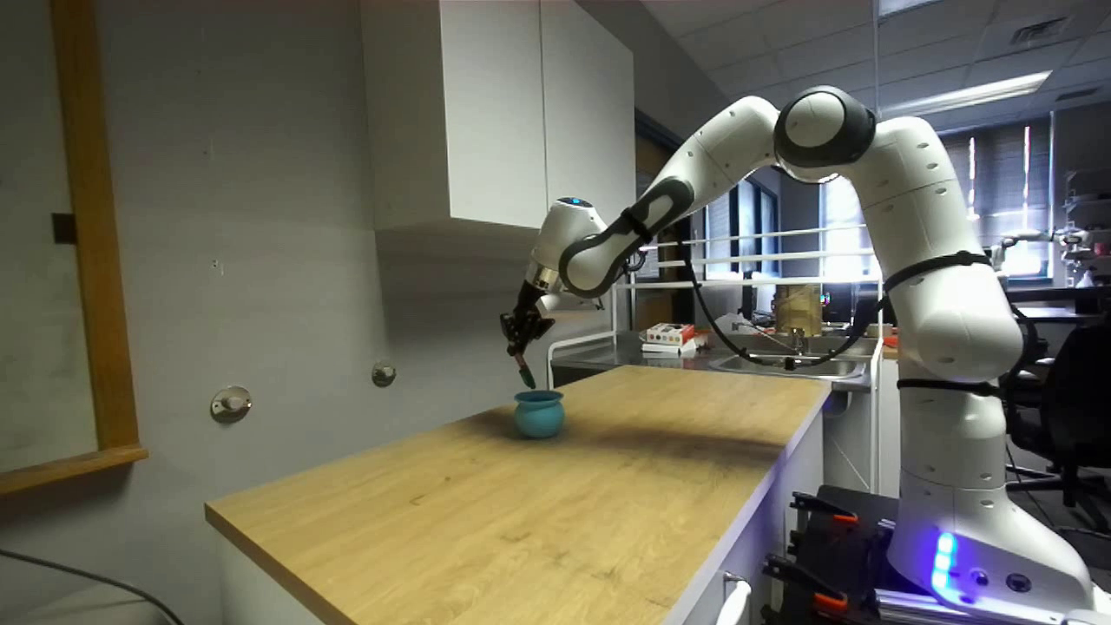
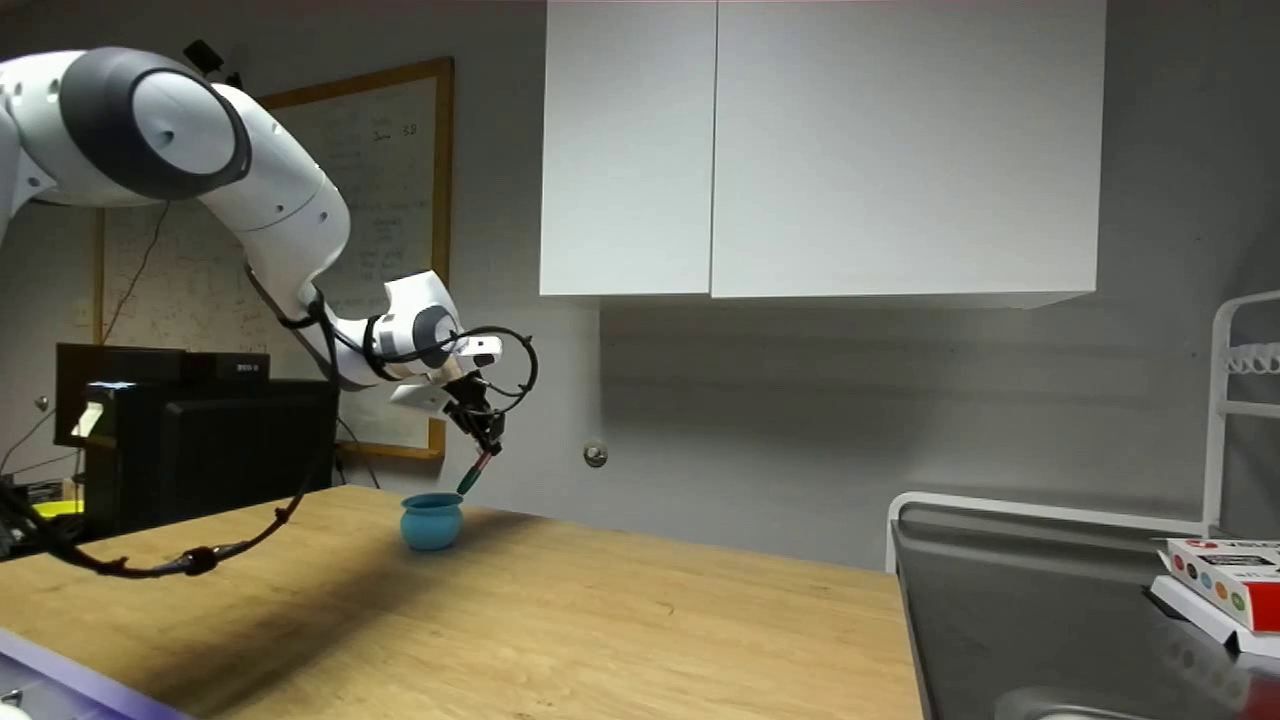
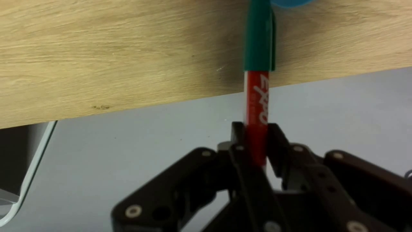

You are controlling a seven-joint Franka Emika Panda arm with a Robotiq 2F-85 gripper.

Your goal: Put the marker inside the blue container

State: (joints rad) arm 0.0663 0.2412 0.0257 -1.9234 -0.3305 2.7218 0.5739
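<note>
The marker has a red body and a green cap. It shows in both exterior views (image 1: pixel 526 373) (image 2: pixel 474 474) and in the wrist view (image 3: pixel 258 45). My gripper (image 1: pixel 517 349) (image 2: pixel 487 449) (image 3: pixel 256 135) is shut on the red end, and the cap points down at a tilt. The blue container (image 1: pixel 539 417) (image 2: pixel 431 525) stands upright on the table, below the marker. The cap's tip is close to its rim, at the wall side in an exterior view; I cannot tell if they touch. Only a sliver of the container (image 3: pixel 291 2) shows in the wrist view.
The wooden table (image 1: pixel 521 521) (image 2: pixel 640 640) runs along a grey wall (image 2: pixel 800 430). A white cabinet (image 1: pixel 495 113) (image 2: pixel 820 150) hangs above. A white rail (image 2: pixel 1040 510), a sink counter (image 2: pixel 1030 610) and a box (image 2: pixel 1225 580) stand at the table's end.
</note>
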